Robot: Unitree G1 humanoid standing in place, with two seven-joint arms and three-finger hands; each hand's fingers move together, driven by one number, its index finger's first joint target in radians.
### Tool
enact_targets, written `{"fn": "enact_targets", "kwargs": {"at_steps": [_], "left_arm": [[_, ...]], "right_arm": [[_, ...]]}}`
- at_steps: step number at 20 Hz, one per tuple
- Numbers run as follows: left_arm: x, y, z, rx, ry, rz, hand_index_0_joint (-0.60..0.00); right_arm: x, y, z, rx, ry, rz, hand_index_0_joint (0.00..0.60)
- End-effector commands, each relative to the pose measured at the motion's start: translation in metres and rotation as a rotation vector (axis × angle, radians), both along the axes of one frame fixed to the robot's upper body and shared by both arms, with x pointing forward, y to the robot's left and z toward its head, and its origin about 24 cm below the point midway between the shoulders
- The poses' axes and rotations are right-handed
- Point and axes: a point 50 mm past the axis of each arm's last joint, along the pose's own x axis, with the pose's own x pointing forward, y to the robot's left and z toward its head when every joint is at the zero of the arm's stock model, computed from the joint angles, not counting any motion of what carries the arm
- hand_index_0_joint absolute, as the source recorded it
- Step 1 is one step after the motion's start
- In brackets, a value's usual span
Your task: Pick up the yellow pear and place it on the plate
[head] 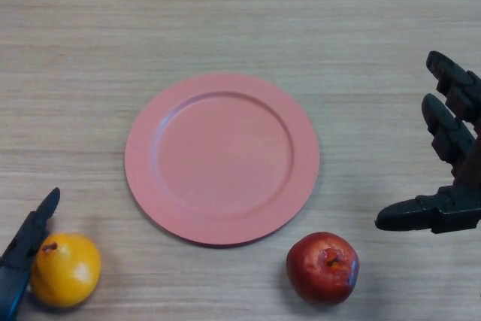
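The yellow pear (65,270) lies on the wooden table at the bottom left, stem up. My left hand (27,240) shows only as a dark finger at the pear's left side, touching or nearly touching it. A pink plate (222,158) sits bare in the middle of the table, up and to the right of the pear. My right hand (449,157) hangs at the right edge, open, its fingers spread and its thumb pointing left, holding nothing.
A red apple (323,268) rests on the table below the plate's right rim, just left of and below my right thumb.
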Motion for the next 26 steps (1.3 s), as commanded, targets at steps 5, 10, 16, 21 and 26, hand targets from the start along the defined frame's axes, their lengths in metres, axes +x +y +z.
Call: {"fn": "enact_targets", "kwargs": {"at_steps": [5, 10, 16, 21, 26], "left_arm": [[0.002, 0.005, 0.042, 0.076, -0.136, -0.053, -0.600], [0.001, -0.004, 0.064, 0.045, -0.169, -0.100, -0.600], [0.009, -0.025, 0.102, 0.051, -0.282, -0.164, -0.600], [0.036, -0.052, 0.131, -0.042, -0.242, -0.308, -0.600], [0.080, -0.082, 0.142, -0.043, -0.432, -0.231, -0.600]], "right_arm": [[-0.005, -0.013, 0.038, -0.052, -0.238, -0.051, 0.000], [-0.006, -0.012, 0.039, -0.053, -0.236, -0.050, 0.000], [-0.007, -0.012, 0.039, -0.037, -0.228, -0.051, 0.000], [-0.009, -0.010, 0.041, -0.028, -0.217, -0.044, 0.000], [-0.012, -0.012, 0.045, -0.057, -0.233, -0.054, 0.000]]}}
